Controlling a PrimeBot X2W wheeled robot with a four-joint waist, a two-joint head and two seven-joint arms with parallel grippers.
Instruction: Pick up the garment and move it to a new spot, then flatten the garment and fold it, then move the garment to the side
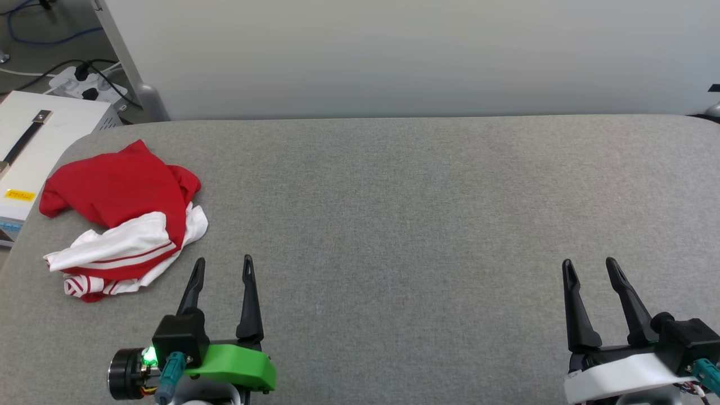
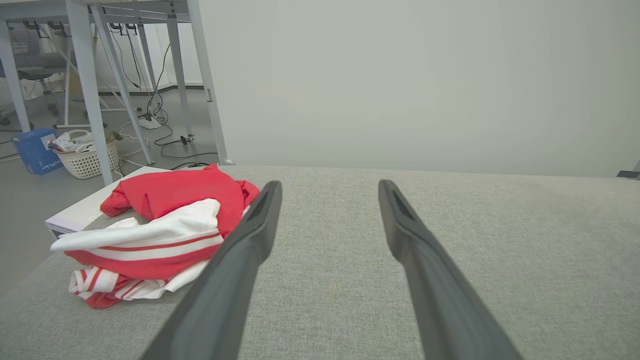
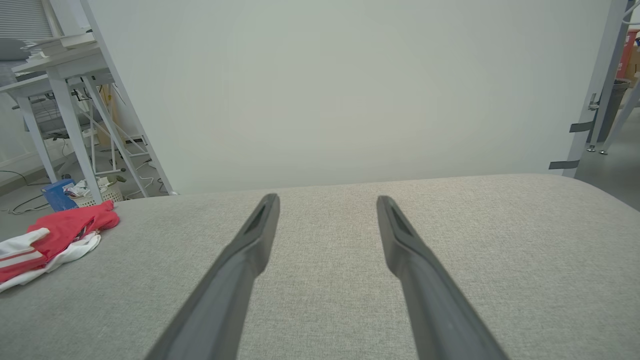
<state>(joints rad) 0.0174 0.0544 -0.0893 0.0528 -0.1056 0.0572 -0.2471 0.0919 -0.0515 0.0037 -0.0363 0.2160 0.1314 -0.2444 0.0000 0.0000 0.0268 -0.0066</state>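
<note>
The garment [image 1: 121,214] lies bunched near the far left corner of the bench [image 1: 394,225]. Its folds hide most of the body, so front and back cannot be told apart. In the right wrist view the picture's left edge cuts it off. The white box [image 1: 34,140] beside the bench's left edge is cropped, and its yellow label [image 1: 19,195] is too small to read. In the left wrist view the contents of the basket [image 2: 87,162] are indistinct.
</note>
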